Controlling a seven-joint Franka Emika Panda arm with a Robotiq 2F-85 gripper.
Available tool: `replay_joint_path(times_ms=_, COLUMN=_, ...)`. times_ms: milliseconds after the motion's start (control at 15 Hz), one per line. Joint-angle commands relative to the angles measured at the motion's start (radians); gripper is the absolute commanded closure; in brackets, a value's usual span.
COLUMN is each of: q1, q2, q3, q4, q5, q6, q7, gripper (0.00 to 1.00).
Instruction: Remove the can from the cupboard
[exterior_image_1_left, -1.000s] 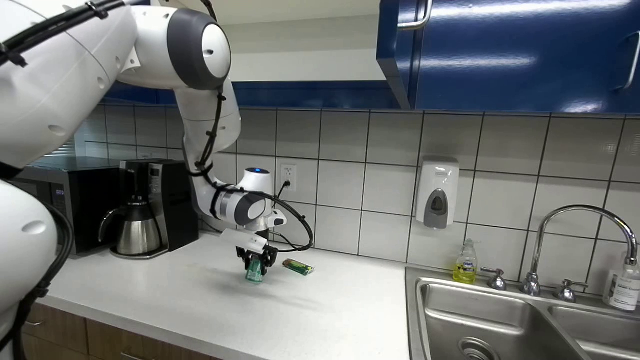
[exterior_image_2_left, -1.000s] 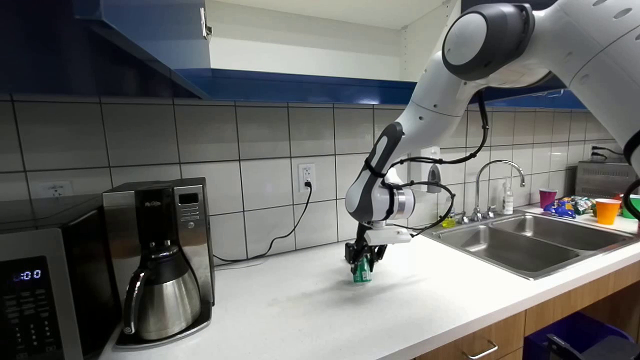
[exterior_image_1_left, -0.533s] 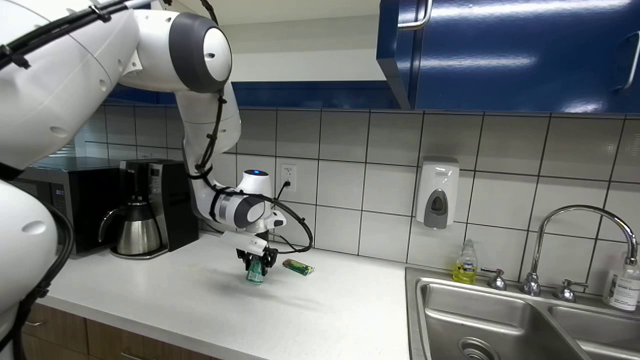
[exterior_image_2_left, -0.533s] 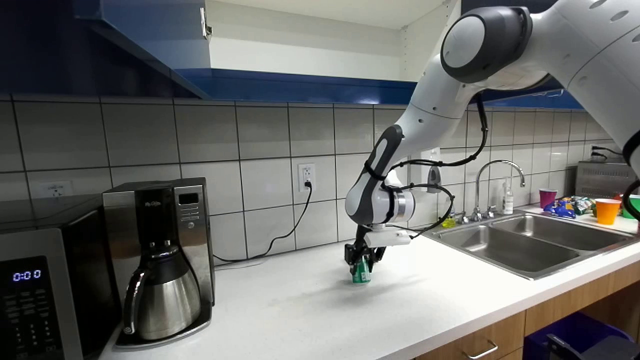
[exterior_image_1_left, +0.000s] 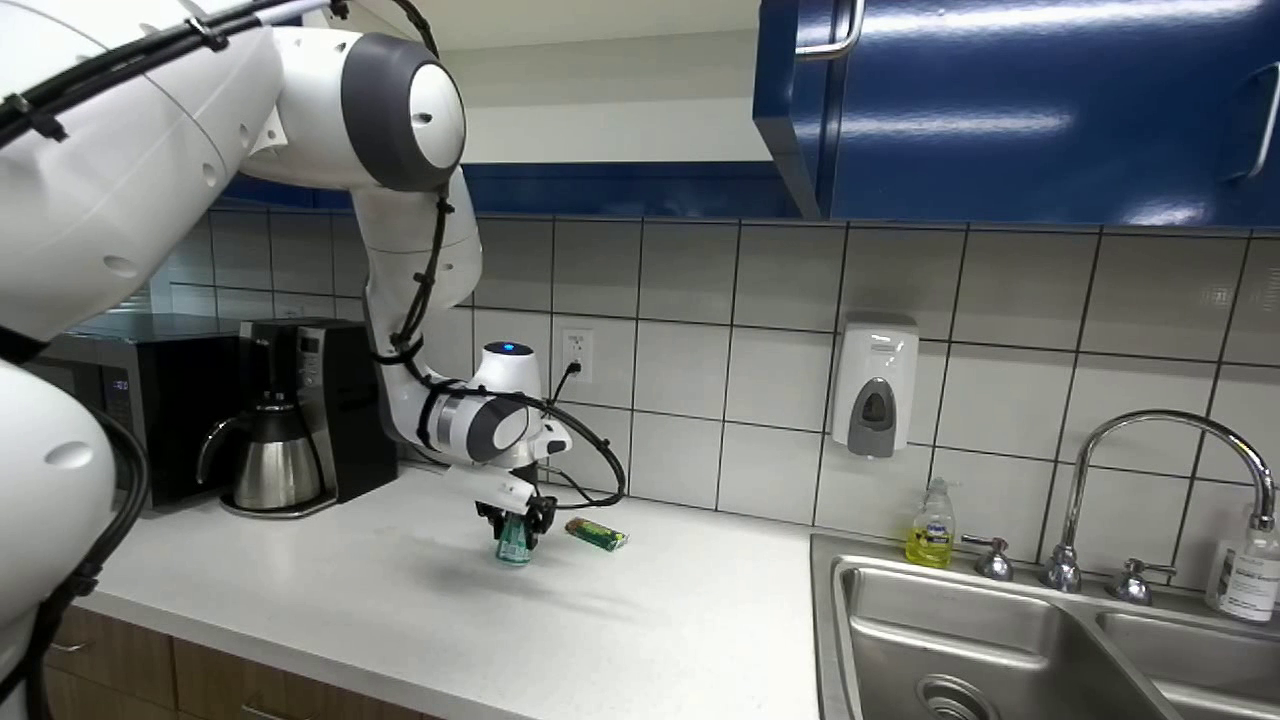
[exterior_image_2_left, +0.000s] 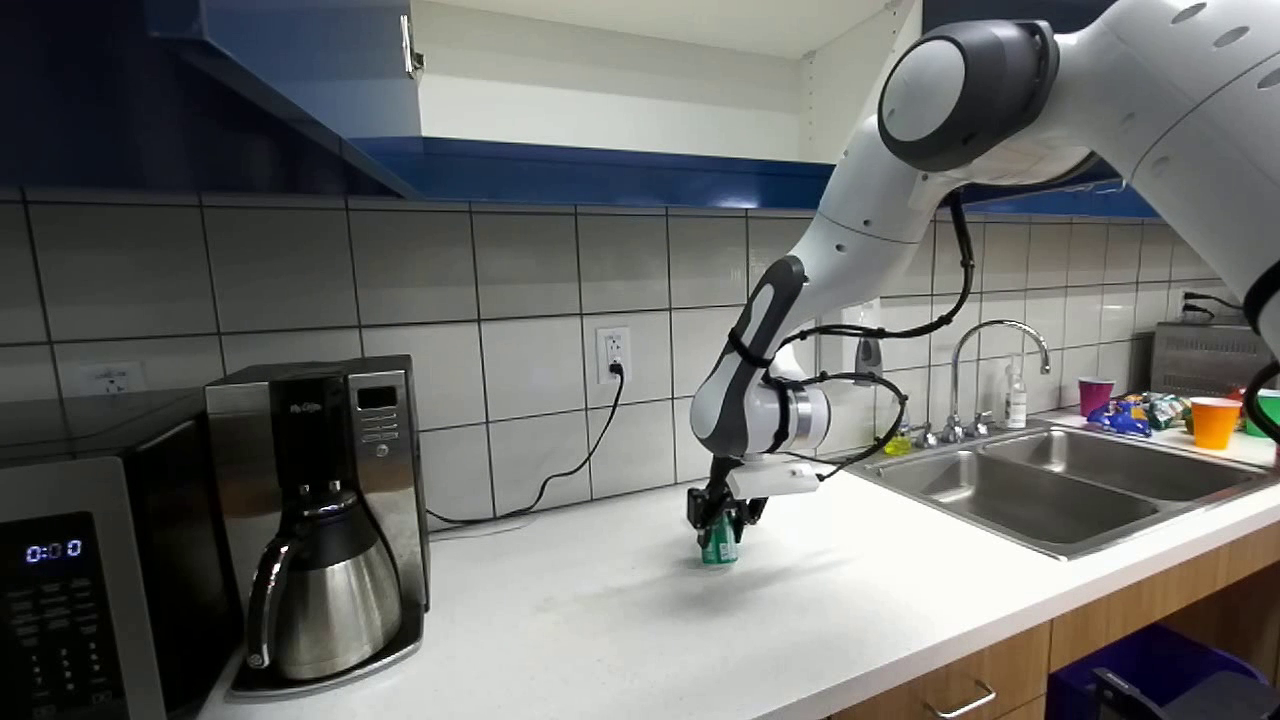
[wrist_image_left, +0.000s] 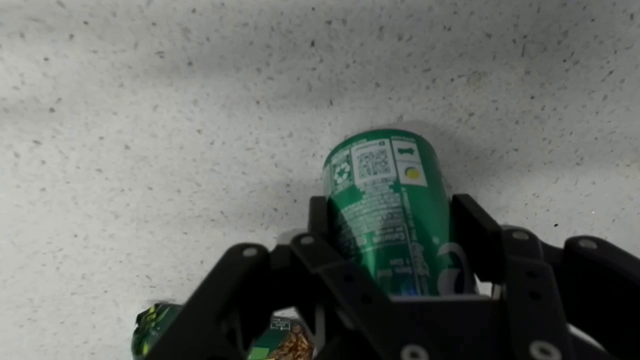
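The green can (exterior_image_1_left: 513, 552) is upright, slightly tilted, low over the white counter in both exterior views (exterior_image_2_left: 719, 550); whether its base touches the counter I cannot tell. In the wrist view the can (wrist_image_left: 395, 200) lies between the black fingers, which press on both its sides. My gripper (exterior_image_1_left: 515, 538) is shut on it, pointing down; it shows also in an exterior view (exterior_image_2_left: 720, 535) and in the wrist view (wrist_image_left: 389, 215). The can's top is hidden in the gripper. The cupboard, with blue doors (exterior_image_1_left: 1040, 120) and a white interior (exterior_image_2_left: 620, 85), is open above the counter.
A small flat green packet (exterior_image_1_left: 596, 534) lies beside the gripper towards the wall. A coffee maker with a steel pot (exterior_image_2_left: 335, 590) and a microwave (exterior_image_2_left: 70, 560) stand at one end. A sink (exterior_image_1_left: 960, 640) with a faucet (exterior_image_1_left: 1165, 420) is at the other.
The can and gripper have shifted slightly together, a little rightward in one exterior view and leftward in the other. The arm's elbow has sunk a little. The grip looks unchanged.
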Motion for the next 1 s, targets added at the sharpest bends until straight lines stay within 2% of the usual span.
replay_joint_path(times_ms=0, q1=0.0, q2=-0.002, q3=0.001, q4=-0.008, q5=-0.039, q6=0.014, q7=0.035, gripper=0.12)
replay_joint_path(times_ms=67, q1=0.003, q2=-0.005, q3=-0.002, q4=-0.011, q5=-0.045, q6=0.012, q7=0.037, gripper=0.11)
replay_joint_path(times_ms=200, q1=-0.004, q2=-0.016, q3=0.004, q4=-0.021, q5=-0.047, q6=0.005, q7=0.038, gripper=0.01)
replay_joint_path(times_ms=600, q1=-0.017, q2=-0.051, q3=0.02, q4=-0.058, q5=-0.042, q6=-0.028, q7=0.032, gripper=0.0)
replay_joint_path(times_ms=933, q1=-0.04, q2=-0.109, q3=0.07, q4=-0.116, q5=-0.026, q6=-0.069, q7=0.015, gripper=0.0)
